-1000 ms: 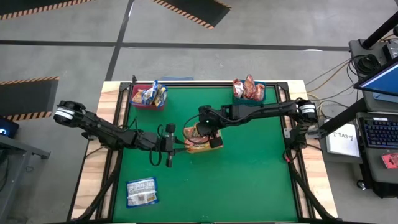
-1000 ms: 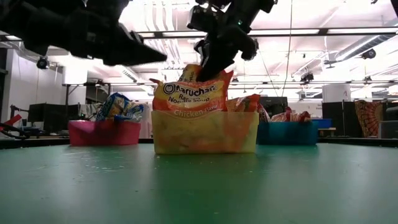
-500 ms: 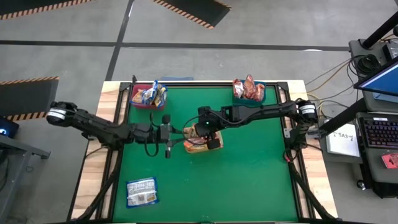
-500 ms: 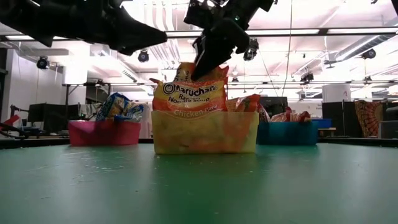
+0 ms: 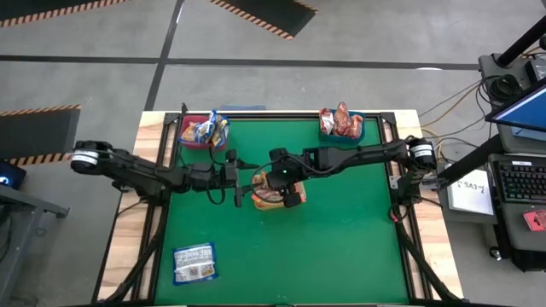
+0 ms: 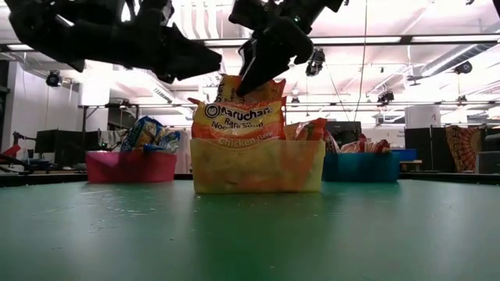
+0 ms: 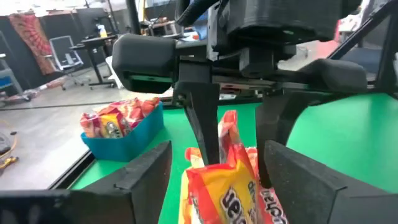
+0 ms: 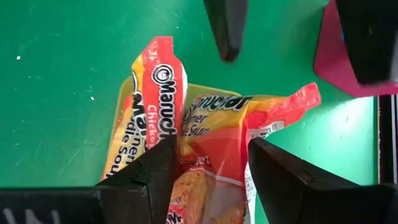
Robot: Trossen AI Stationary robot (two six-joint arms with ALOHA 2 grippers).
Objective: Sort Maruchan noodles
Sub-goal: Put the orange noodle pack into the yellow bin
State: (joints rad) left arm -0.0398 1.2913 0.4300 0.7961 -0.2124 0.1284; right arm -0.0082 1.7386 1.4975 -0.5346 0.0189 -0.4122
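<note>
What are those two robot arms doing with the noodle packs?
They are sorting noodle packets into bins. The right gripper is open around an orange packet standing in the yellow bin mid-table. The left gripper hangs open beside that bin. Blue packets fill the red bin, red ones the blue bin, and one blue packet lies loose.

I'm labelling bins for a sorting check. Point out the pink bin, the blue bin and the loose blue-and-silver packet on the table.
pink bin [image 6: 130, 166]: low view, front wall.
blue bin [image 6: 361, 167]: low view, front wall.
blue-and-silver packet [image 5: 194, 263]: high view, middle of its face.
</note>
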